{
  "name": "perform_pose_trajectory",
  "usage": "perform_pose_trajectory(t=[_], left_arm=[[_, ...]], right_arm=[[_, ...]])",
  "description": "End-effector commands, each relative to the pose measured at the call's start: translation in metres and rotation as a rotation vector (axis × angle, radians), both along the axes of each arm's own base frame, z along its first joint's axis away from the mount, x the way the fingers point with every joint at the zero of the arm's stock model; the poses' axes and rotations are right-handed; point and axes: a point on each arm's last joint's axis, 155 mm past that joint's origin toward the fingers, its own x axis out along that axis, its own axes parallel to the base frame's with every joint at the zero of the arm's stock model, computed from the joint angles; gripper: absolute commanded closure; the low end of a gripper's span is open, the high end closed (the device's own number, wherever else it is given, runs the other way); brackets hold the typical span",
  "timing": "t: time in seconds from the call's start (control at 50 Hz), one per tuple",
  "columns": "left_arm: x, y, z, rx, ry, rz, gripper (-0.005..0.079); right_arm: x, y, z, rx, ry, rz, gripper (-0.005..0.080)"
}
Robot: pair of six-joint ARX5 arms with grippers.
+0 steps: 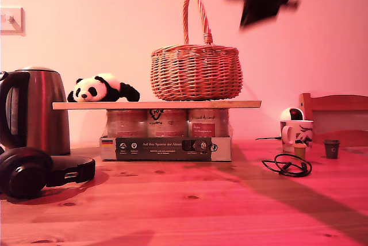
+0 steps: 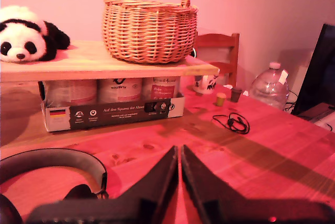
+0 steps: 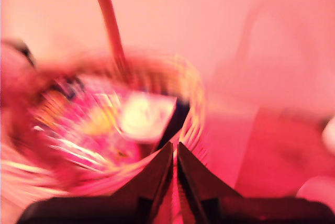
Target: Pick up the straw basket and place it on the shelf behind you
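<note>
Basket (image 1: 196,72) sits upright on shelf (image 1: 156,105), beside a panda (image 1: 102,89). Shelf rests on cans in a carton (image 1: 165,149); label reads "Auf den Spuren der…", rest too small, German flag at its end. My first gripper (image 2: 178,153) low over counter (image 1: 190,206), jaws clenched, empty. My second gripper (image 3: 175,148), blurred, above basket, jaws clenched, empty.

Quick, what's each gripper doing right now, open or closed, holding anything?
My first gripper: closed, empty, low over the table.
My second gripper: closed, empty, above the straw basket.
</note>
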Motion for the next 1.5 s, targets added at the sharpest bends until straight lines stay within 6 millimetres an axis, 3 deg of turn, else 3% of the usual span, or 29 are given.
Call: perform_pose_trajectory(t=[0.0, 0.22, 0.5, 0.68, 0.92, 1.08, 1.28, 1.48], left_arm=[[-0.001, -0.001, 0.001, -0.005, -0.007, -0.004, 0.0761], [-0.001, -0.001, 0.001, -0.005, -0.008, -0.003, 0.0761], [-0.001, -0.001, 0.001, -0.005, -0.008, -0.004, 0.0761], [-0.001, -0.001, 0.001, -0.005, -0.008, -0.004, 0.0761], [-0.001, -0.001, 0.000, -0.005, -0.007, -0.008, 0.0761], [-0.001, -0.001, -0.001, -0.005, -0.003, -0.008, 0.0761], [-0.001, -0.001, -0.002, -0.005, 0.003, -0.007, 0.0761], [-0.001, -0.001, -0.012, -0.002, 0.048, -0.007, 0.0761]], right_arm=[[-0.009, -0.002, 0.001, 0.013, -0.010, 0.001, 0.0762], [-0.041, -0.013, 0.014, 0.025, -0.059, -0.015, 0.0762], [-0.077, -0.033, 0.007, 0.034, -0.088, -0.068, 0.0762], [-0.099, -0.048, -0.015, 0.027, -0.079, -0.099, 0.0762], [-0.127, -0.076, -0.067, 0.024, -0.053, -0.138, 0.0762], [-0.148, -0.093, -0.084, 0.042, -0.085, -0.163, 0.0762], [-0.180, -0.094, -0.077, 0.074, -0.176, -0.134, 0.0762], [-0.217, -0.071, -0.069, 0.107, -0.212, 0.019, 0.0762]])
